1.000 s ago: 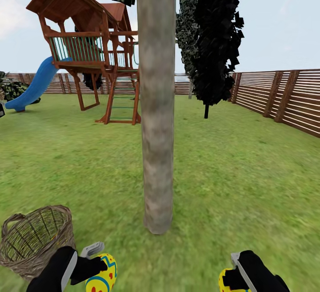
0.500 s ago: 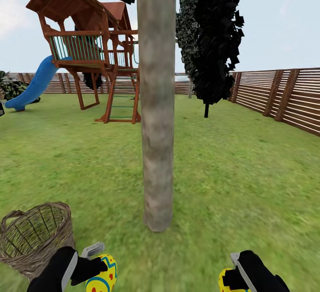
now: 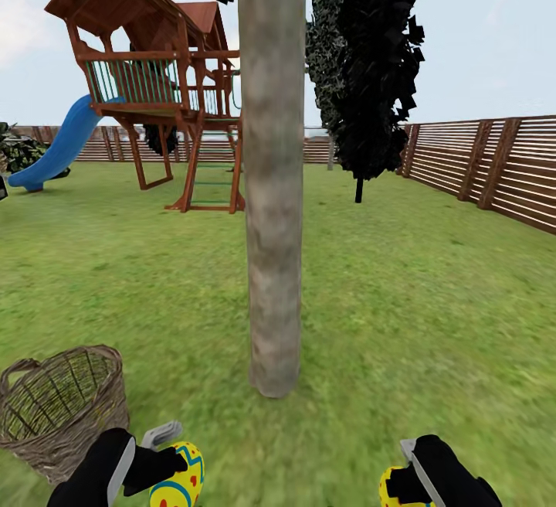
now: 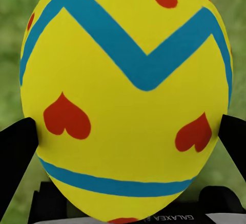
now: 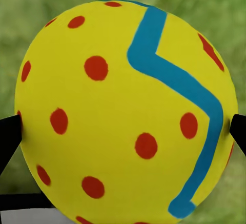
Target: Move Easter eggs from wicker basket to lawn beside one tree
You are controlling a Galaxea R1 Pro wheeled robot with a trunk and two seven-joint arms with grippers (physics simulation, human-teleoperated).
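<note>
While both claws grip eggs, the tree (image 3: 273, 182) stands ahead.
Left claw (image 3: 166, 467) clamps one Easter egg (image 3: 179, 480); right claw (image 3: 405, 476) clamps another egg (image 3: 394, 489); wicker basket (image 3: 62, 406) sits left.

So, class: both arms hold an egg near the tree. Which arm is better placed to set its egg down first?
Left, marginally: its egg sits slightly nearer the trunk than the right egg, over open lawn beside the basket.

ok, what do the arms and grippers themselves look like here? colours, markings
Both arms end in rounded matte-black shells. The left gripper has a pale grey metal finger and a grey edge strip on black; the right gripper shows the same grey plate on black. Fingertips are black. White "GALAXEA" lettering sits on the left gripper base. No cables visible.
</note>
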